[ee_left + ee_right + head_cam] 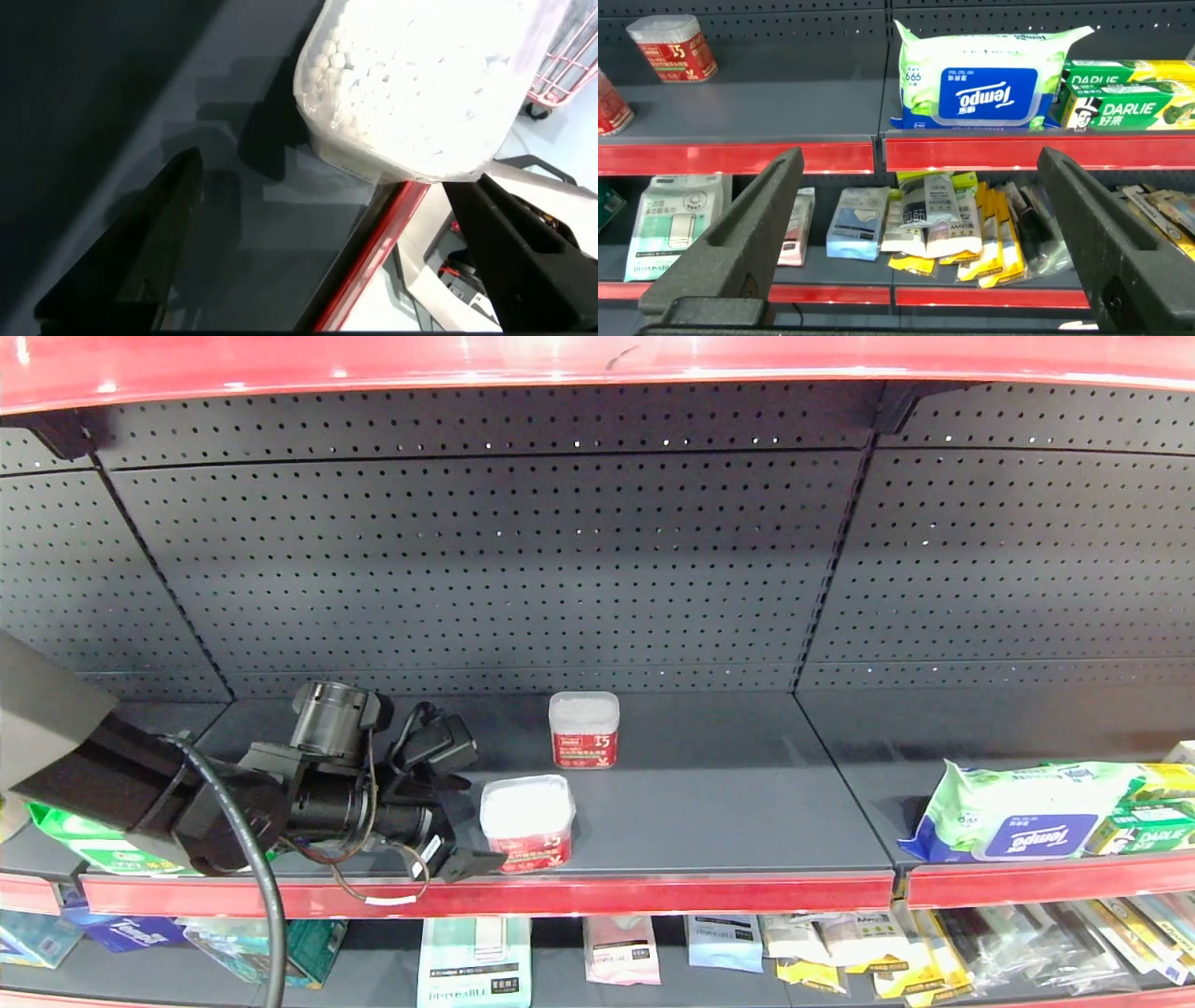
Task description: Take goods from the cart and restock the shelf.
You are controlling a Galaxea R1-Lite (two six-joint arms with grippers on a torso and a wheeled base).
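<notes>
Because the front tub [527, 821] already stands at the shelf [709, 803] lip, 7 o'clock of the rear tub [583, 728], the left gripper [476, 821] at its 9 o'clock gapes wide, and the right gripper [920, 163] spreads empty.

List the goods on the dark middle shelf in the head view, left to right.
green packet → near white tub with red label → far white tub with red label → green-and-white wipes pack → green-and-yellow boxes
</notes>
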